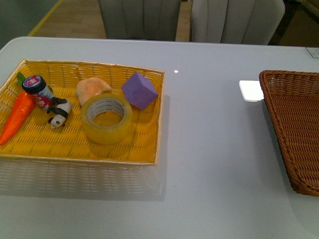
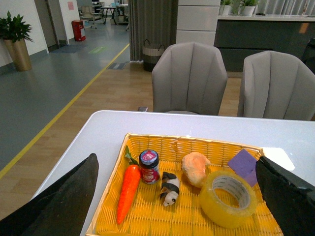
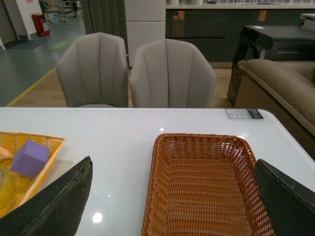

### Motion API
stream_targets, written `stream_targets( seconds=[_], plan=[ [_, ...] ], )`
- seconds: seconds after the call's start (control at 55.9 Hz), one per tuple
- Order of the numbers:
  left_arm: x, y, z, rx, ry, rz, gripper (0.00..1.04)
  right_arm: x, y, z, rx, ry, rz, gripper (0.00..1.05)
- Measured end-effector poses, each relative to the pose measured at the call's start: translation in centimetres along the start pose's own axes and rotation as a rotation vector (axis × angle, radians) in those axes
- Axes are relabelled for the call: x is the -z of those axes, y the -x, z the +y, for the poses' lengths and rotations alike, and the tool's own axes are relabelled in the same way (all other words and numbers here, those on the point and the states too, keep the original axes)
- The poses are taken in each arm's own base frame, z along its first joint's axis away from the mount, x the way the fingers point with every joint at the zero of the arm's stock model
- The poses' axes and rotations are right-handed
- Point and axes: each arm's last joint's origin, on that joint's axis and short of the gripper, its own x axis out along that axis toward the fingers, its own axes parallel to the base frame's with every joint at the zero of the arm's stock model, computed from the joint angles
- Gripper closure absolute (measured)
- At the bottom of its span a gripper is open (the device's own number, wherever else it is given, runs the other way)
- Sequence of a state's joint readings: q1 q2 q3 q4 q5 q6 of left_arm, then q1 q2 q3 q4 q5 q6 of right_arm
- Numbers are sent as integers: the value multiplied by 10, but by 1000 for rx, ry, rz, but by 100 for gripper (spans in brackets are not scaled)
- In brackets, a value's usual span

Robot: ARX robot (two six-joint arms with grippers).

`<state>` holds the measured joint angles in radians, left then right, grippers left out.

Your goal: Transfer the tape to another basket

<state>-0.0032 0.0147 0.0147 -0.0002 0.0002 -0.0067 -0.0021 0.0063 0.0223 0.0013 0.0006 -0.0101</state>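
The tape [image 1: 106, 119] is a yellowish translucent roll lying flat in the bright yellow basket [image 1: 79, 152], toward its right side; it also shows in the left wrist view [image 2: 228, 198]. The brown wicker basket [image 1: 279, 107] stands at the table's right edge and looks empty in the right wrist view [image 3: 160, 172]. My left gripper [image 2: 179, 206] is open, raised above the yellow basket with the tape between its fingers in view. My right gripper [image 3: 172, 209] is open, raised over the brown basket. Neither arm shows in the front view.
The yellow basket also holds a toy carrot [image 1: 17, 115], a small jar [image 1: 38, 90], a panda figure [image 1: 59, 114], a bread roll [image 1: 91, 89] and a purple cube [image 1: 140, 90]. A white card [image 1: 250, 90] lies beside the brown basket. Grey chairs [image 1: 234, 20] stand behind the table.
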Motion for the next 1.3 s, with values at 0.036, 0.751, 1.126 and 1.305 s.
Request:
stream_targets(
  seconds=[0.036, 0.751, 1.126, 1.305],
  plan=[
    [0, 0, 0, 0, 0, 0, 9, 0, 0, 0, 0, 0, 0, 9],
    [0, 0, 0, 0, 0, 0, 9, -11, -94, -76, 141, -139, 546, 9],
    [0, 0, 0, 0, 0, 0, 9, 40, -206, -141, 227, 8, 714, 9],
    [0, 0, 0, 0, 0, 0, 9, 95, -236, -163, 229, -7, 891, 9]
  ],
)
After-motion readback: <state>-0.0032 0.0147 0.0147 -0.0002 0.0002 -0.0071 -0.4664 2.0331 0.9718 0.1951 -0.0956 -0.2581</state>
